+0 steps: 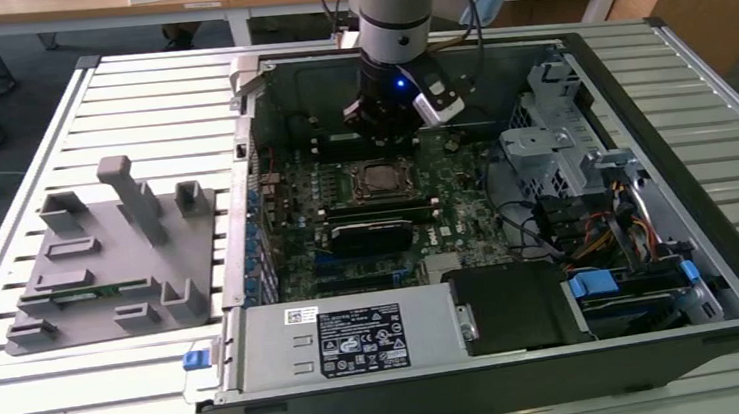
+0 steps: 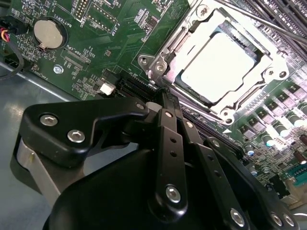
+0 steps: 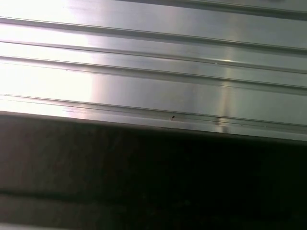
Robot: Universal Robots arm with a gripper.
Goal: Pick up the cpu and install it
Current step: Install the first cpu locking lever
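While the cpu (image 2: 218,64) sits in its socket, the empty end effector (image 2: 160,98), pressed together, hangs just beside it.

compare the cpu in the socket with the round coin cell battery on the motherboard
The cpu is square with a pale silver-grey metal top; the coin cell battery is a round silver disc. The cpu looks clearly larger and sits framed by the socket's metal bracket, while the battery sits in a small black holder off to one side. Both are flat, metallic and lie level on the green motherboard.
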